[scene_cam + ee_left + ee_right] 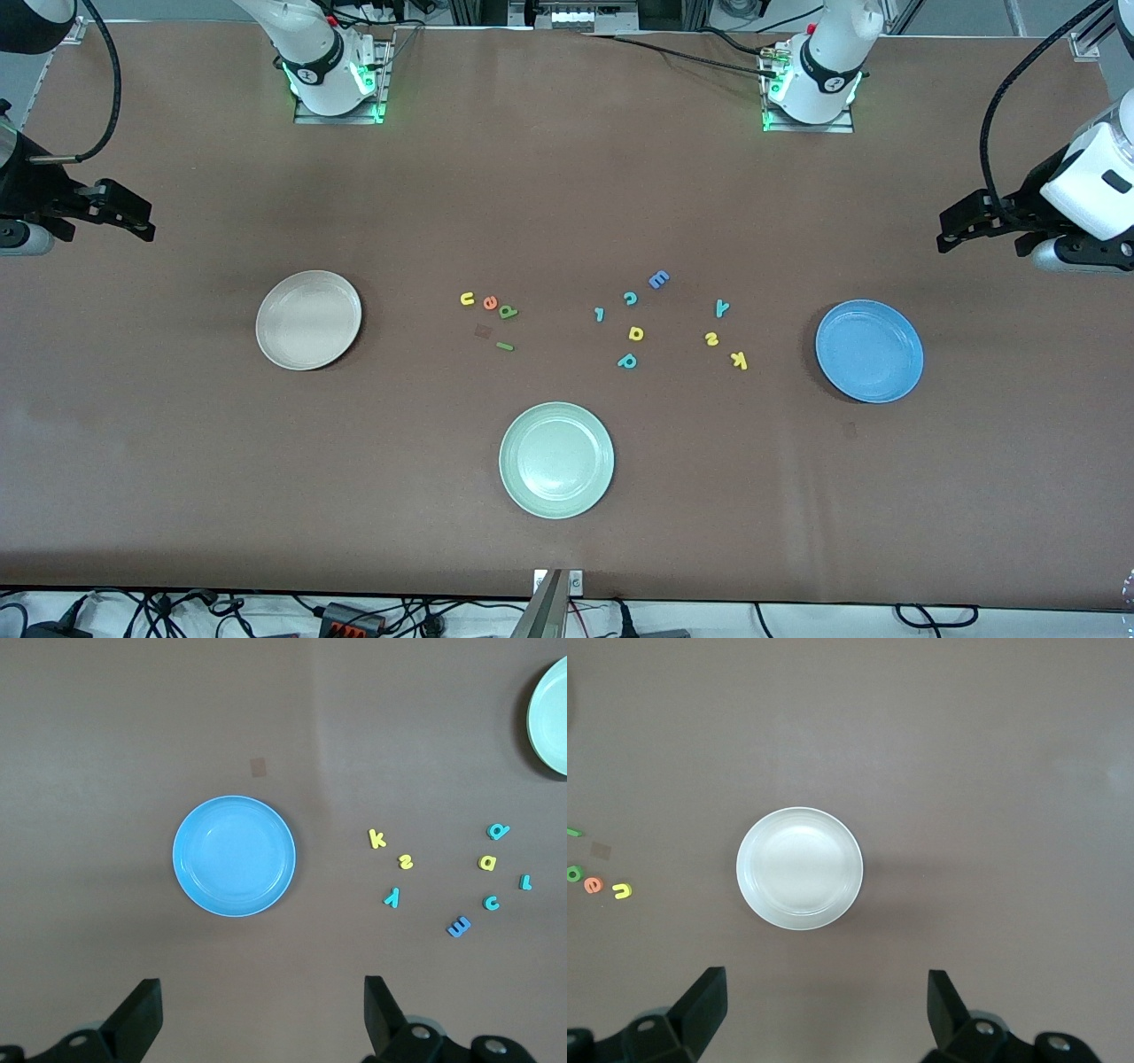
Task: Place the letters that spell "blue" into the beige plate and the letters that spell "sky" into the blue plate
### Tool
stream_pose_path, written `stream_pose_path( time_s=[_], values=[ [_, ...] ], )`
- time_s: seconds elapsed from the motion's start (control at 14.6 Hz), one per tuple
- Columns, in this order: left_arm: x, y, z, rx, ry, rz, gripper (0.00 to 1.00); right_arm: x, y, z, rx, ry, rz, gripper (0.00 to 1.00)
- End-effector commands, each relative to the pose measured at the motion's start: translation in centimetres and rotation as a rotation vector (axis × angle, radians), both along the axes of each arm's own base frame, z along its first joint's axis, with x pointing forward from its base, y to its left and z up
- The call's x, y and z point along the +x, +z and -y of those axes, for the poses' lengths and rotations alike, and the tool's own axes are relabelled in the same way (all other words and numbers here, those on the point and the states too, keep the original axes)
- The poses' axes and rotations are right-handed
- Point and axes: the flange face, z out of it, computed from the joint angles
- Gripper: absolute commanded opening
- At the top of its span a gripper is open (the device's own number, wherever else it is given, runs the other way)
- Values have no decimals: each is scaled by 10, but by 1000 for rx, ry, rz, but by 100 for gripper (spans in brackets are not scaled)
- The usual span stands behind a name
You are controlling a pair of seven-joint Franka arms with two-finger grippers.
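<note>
Foam letters, tiny ones, all flat on the brown table, and neither task plate has anything in it yet. Taking the pale green plate (556, 459) as landmark, since it sits nearest the front camera: just farther from the camera than it, toward the left arm's end, are the yellow "k" (739, 360), yellow "s" (711, 338) and teal "y" (722, 308), near the bright blue round plate (869, 351). Toward the right arm's end lie the thin green bar "l" (504, 346), green "b" (508, 311), orange "e" (490, 303) and yellow "u" (467, 299), with the plain beige round plate (308, 319) well past them.

Honestly these look featherlight and squishy, so I'd pinch each from straight above across its thin strokes; they'd probably skid or flip if nudged sideways.

Left gripper (261, 1014) hangs over bare table beside the blue plate, jaws spread wide, holding nothing. Right gripper (824, 1010) likewise beside the beige plate, wide apart and empty.
</note>
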Motion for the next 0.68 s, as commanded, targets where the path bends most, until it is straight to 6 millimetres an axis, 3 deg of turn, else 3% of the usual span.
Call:
stream_pose_path(
  time_s=[0.0,0.41,0.62],
  values=[
    [2,4,-1,-16,-7,0,100,-3,2,-1,1,2,2,100],
    [2,4,-1,-16,-5,0,100,0,-4,-4,1,10,-4,100],
    [2,10,2,-10,-10,9,100,0,-3,-14,2,28,-6,100]
  ],
)
